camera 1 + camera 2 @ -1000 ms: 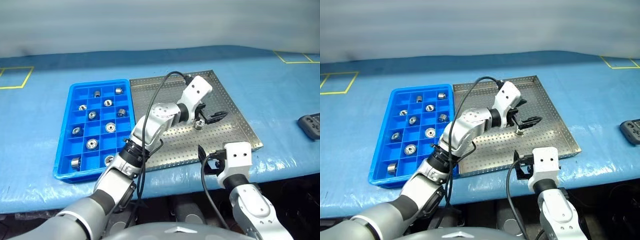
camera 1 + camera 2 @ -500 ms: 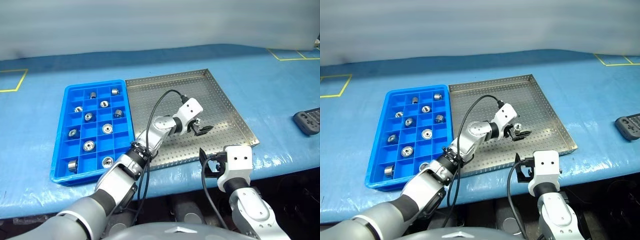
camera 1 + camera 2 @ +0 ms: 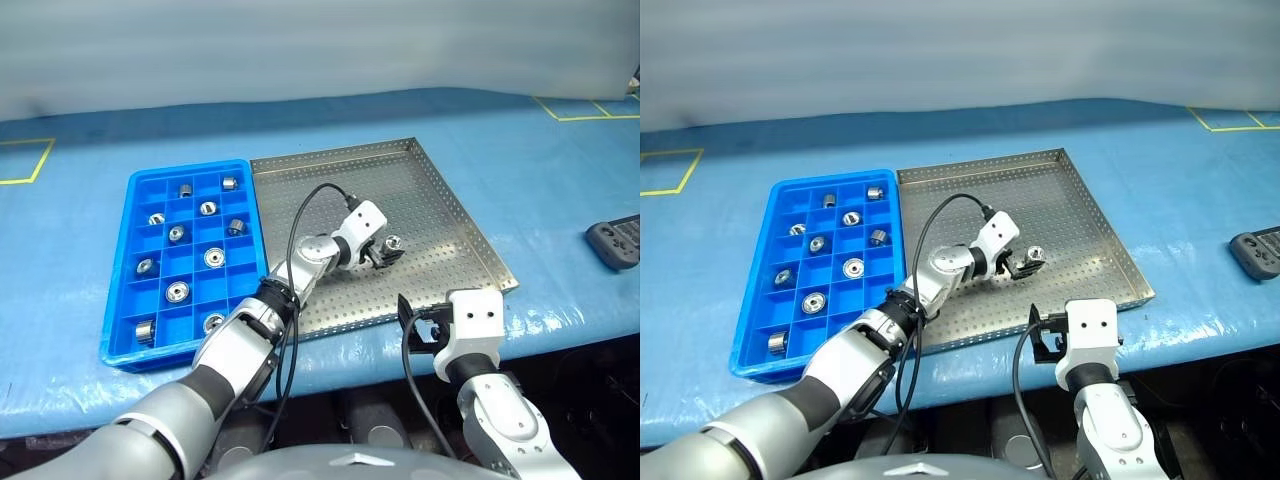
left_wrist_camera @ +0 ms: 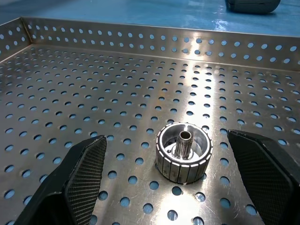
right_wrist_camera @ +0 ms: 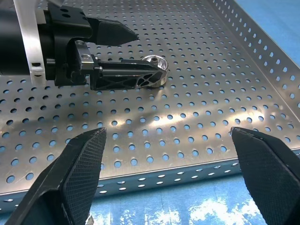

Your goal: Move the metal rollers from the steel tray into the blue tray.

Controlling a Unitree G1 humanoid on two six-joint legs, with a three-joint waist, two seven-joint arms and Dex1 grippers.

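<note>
Left tool (image 4: 180, 187) spread wide, one metal roller (image 4: 183, 153) between its fingers on the steel tray (image 4: 117, 93); right tool (image 5: 173, 183) spread too; no legible writing.

Two arms of glossy silver-grey jointed segments end in white box-shaped wrist housings. A thin black cable loops along each. The left gripper (image 5: 140, 56) and right gripper (image 3: 420, 322) carry black carbon-weave-textured fingers (image 4: 84, 183).
</note>
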